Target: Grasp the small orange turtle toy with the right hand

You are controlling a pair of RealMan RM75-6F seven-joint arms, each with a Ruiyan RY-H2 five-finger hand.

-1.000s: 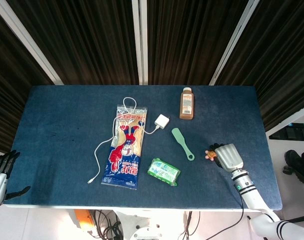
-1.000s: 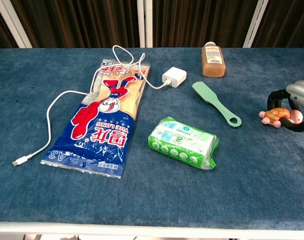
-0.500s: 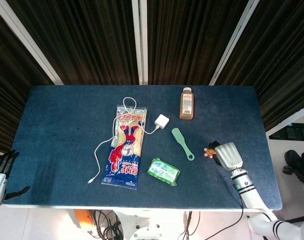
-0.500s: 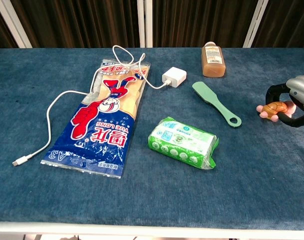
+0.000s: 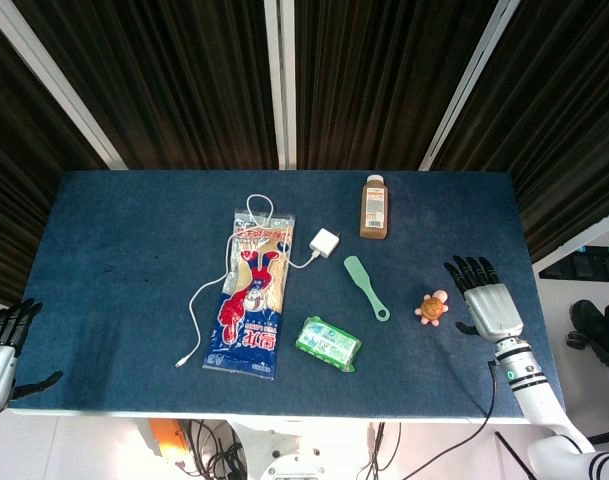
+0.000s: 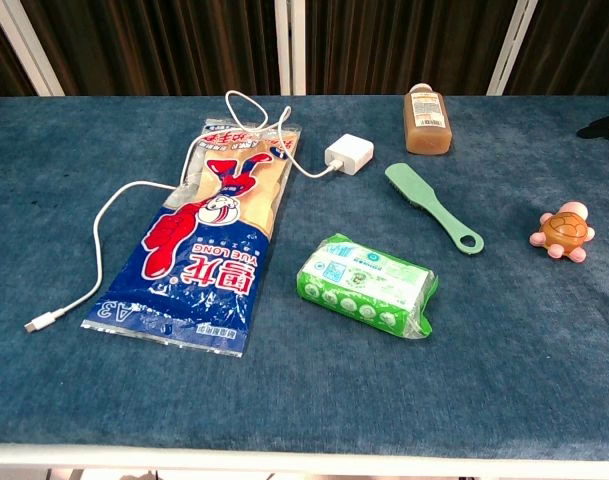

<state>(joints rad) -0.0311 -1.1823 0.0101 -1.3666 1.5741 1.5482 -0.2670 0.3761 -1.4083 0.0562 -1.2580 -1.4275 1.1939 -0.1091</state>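
Head view: the blue table carries a scatter of objects, with the right hand spread and holding nothing beside the orange turtle toy.

The largest item is the red-and-blue snack bag, lying lengthwise left of centre, with a white cable looping along its left edge and over its top to a white charger. A green wet-wipe pack sits near the front edge, a brown bottle lies toward the back, and a green shoehorn lies between them. The turtle rests on the cloth just left of the right hand's fingers, apart from them. The left hand hangs off the table's left corner, fingers apart, empty.
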